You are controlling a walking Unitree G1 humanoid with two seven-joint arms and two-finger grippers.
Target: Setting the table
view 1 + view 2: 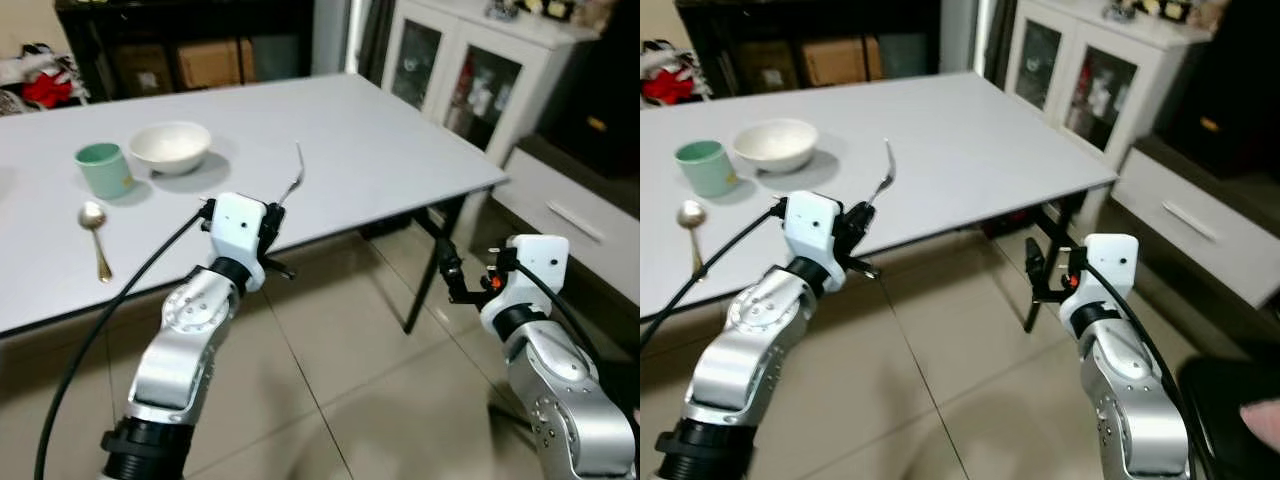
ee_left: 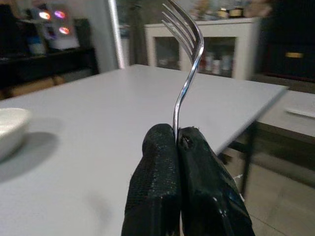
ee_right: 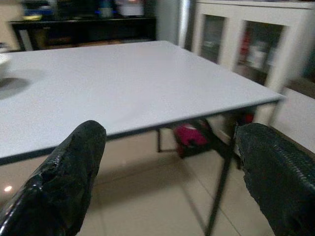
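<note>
My left gripper (image 1: 275, 217) is shut on a silver fork (image 1: 294, 179), held upright above the near edge of the white table (image 1: 380, 150); its tines point up in the left wrist view (image 2: 184, 29). A white bowl (image 1: 170, 146), a green cup (image 1: 103, 169) and a spoon (image 1: 96, 233) with a golden handle stand on the table's left part. My right gripper (image 1: 452, 275) is open, just off the table's near right edge, higher than the table top, with nothing between its fingers (image 3: 64, 182).
A white glass-door cabinet (image 1: 470, 75) stands behind the table's right end, with a low white drawer unit (image 1: 570, 215) beside it. Black table legs (image 1: 430, 265) cross under the right corner. Dark shelving (image 1: 180, 50) lines the back wall. Tiled floor lies below.
</note>
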